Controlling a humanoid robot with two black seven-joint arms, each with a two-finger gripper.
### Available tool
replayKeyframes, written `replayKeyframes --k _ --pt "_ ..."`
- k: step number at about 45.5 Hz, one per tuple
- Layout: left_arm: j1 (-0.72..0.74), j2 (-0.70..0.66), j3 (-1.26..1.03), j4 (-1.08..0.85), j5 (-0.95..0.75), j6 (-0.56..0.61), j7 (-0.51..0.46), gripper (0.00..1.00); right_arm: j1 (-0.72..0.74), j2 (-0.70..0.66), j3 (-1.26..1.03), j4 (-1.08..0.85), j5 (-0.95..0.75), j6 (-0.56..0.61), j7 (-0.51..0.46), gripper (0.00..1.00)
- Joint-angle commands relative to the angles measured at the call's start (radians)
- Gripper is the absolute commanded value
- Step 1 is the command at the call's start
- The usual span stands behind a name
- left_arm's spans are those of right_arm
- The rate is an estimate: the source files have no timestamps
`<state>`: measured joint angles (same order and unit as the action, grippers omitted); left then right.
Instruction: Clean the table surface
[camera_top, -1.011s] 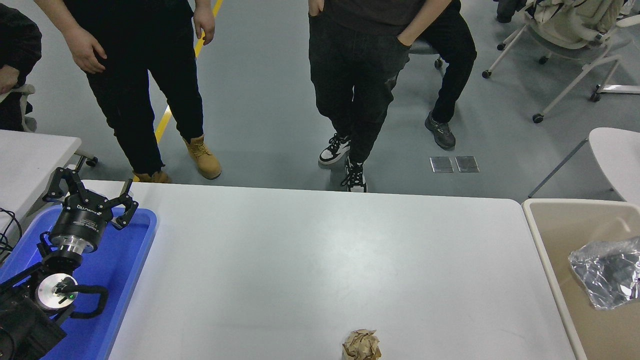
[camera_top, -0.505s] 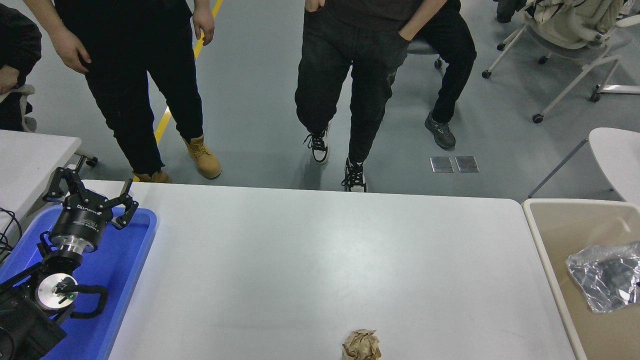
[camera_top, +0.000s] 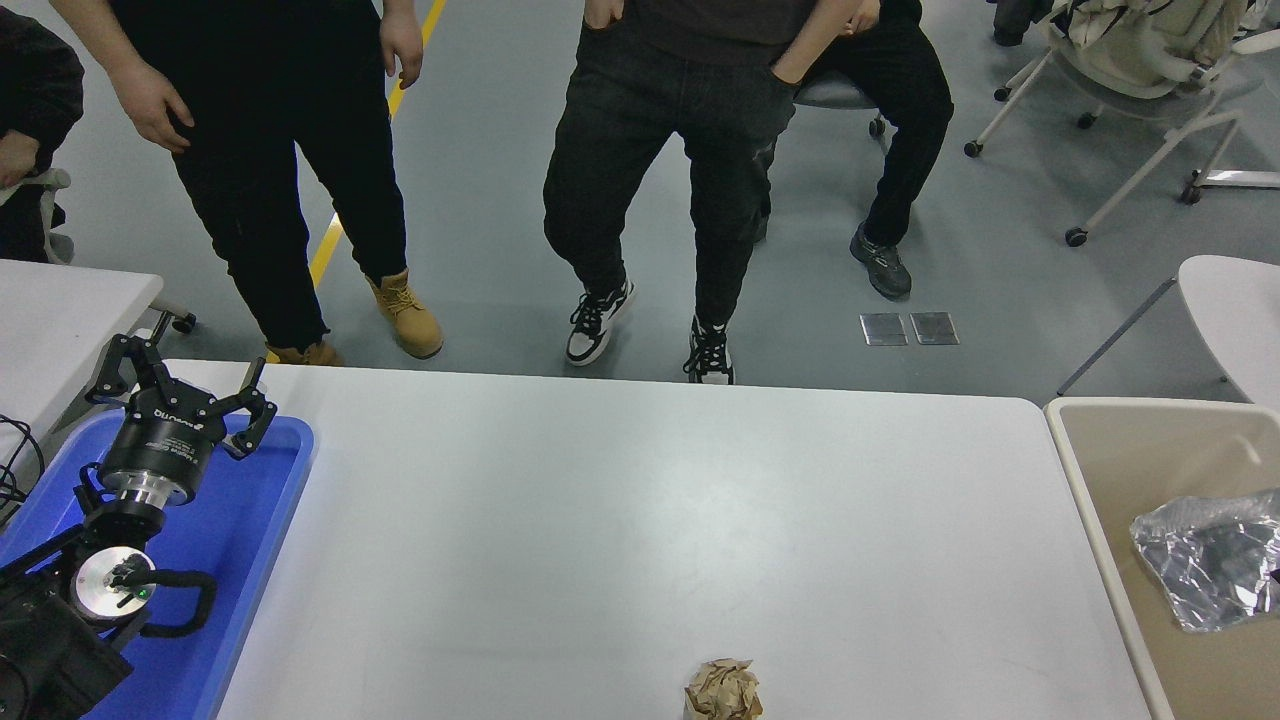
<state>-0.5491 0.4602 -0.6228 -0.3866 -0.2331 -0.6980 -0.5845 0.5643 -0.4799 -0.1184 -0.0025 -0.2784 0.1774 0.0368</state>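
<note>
Near the table surface (camera_top: 640, 520) front edge: a crumpled brown paper ball (camera_top: 722, 690). Left gripper (camera_top: 180, 395) parked over the blue tray (camera_top: 262, 500) at the left edge, fingers spread apart. Right gripper out of view.

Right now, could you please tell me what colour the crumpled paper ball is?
Light brown, seen in the head view: paper ball.

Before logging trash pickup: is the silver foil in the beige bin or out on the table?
Neither. The silver foil hangs from the right gripper over the beige bin, right of the table surface.
</note>
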Motion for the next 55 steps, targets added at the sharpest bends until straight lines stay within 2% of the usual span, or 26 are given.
replayKeyframes --k 1,9,14,21,26,30,32,45,55 --pt "0.0 0.0 0.0 0.0 0.0 0.0 0.0 1.0 -0.006 0.009 0.0 0.001 0.002 -0.006 0.0 0.0" --pt "0.0 0.0 0.0 0.0 0.0 0.0 0.0 1.0 -0.004 0.006 0.002 -0.001 0.002 -0.009 0.0 0.0" --pt "0.0 0.0 0.0 0.0 0.0 0.0 0.0 1.0 -0.001 0.006 0.002 0.001 0.002 -0.041 0.002 0.37" --pt "0.0 0.0 0.0 0.0 0.0 0.0 0.0 1.0 0.006 0.003 0.002 0.002 0.002 -0.101 0.003 0.72" --pt "0.0 0.0 0.0 0.0 0.0 0.0 0.0 1.0 0.012 0.001 0.003 0.001 0.002 -0.118 0.006 0.88" --pt "0.0 0.0 0.0 0.0 0.0 0.0 0.0 1.0 0.02 0.0 0.022 0.002 0.002 -0.119 0.006 0.9" --pt "0.0 0.0 0.0 0.0 0.0 0.0 0.0 1.0 0.026 -0.002 0.037 0.002 0.002 -0.119 0.006 0.96" --pt "0.0 0.0 0.0 0.0 0.0 0.0 0.0 1.0 0.094 -0.042 0.097 0.004 0.002 -0.108 0.006 0.98" --pt "0.0 0.0 0.0 0.0 0.0 0.0 0.0 1.0 0.181 -0.066 0.304 0.01 0.002 -0.105 0.021 0.98"
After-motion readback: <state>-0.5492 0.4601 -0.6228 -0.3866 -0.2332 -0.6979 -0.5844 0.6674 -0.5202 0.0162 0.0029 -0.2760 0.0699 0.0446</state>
